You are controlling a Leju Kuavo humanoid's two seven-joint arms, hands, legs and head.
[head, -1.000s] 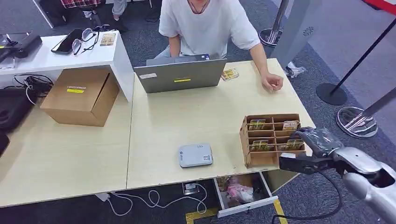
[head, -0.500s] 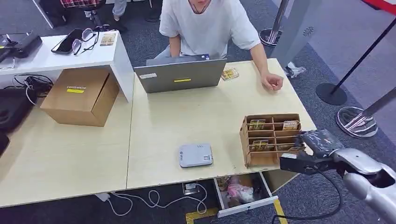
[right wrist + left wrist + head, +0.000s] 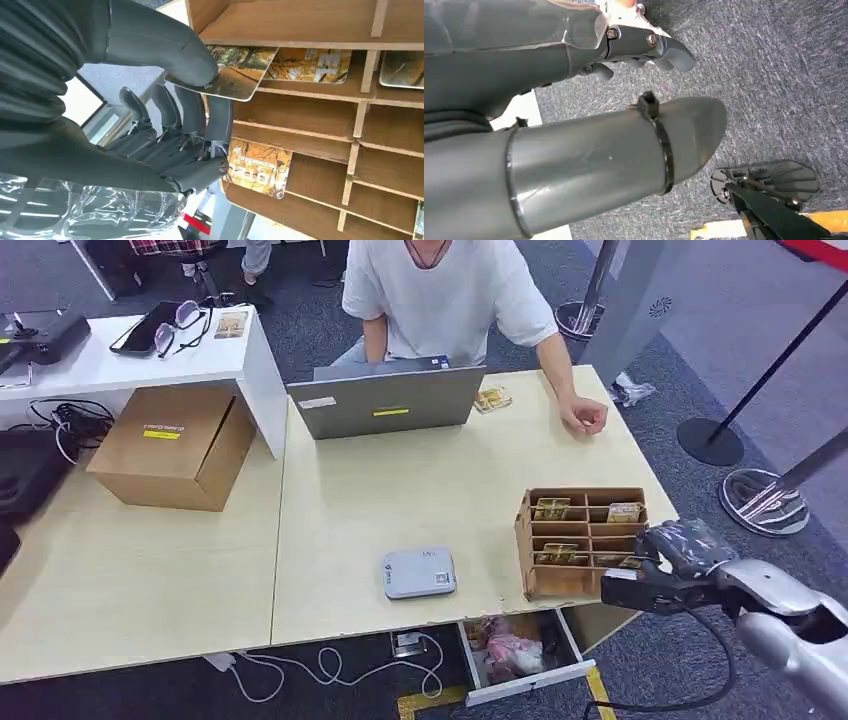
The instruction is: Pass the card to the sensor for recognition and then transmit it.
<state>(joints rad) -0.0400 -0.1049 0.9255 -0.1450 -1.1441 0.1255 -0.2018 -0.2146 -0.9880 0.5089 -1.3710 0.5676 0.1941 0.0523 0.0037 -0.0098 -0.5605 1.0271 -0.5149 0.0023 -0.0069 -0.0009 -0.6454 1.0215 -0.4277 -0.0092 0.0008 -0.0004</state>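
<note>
The card [image 3: 235, 80], printed with an autumn-tree picture, is sitting at the mouth of one compartment of the wooden card rack [image 3: 580, 540], partly sticking out past the rack's front edge. The right hand [image 3: 170, 115] is pinching it: the thick thumb is pressing on the card's printed face and the dark fingers [image 3: 217, 120] are reaching up underneath it, so the card is being grasped between them. More cards are lying in neighbouring compartments, one [image 3: 257, 167] just beside the fingers and another [image 3: 310, 65] deeper in the same row.

In the head view the right hand [image 3: 680, 545] is resting at the rack's right end, near the right edge of the pale worktop [image 3: 380, 500]. The grey sensor box [image 3: 419, 572] is lying flat on the worktop to the left of the rack, well apart from the hand.

The left hand [image 3: 644, 47] is hanging over grey carpet with its fingers loosely curled and nothing in them.

A person in a white shirt [image 3: 440, 300] is sitting behind a laptop [image 3: 385, 400] at the far side of the worktop, one hand [image 3: 585, 418] resting on it. A cardboard box [image 3: 172, 445] is standing at the left.
</note>
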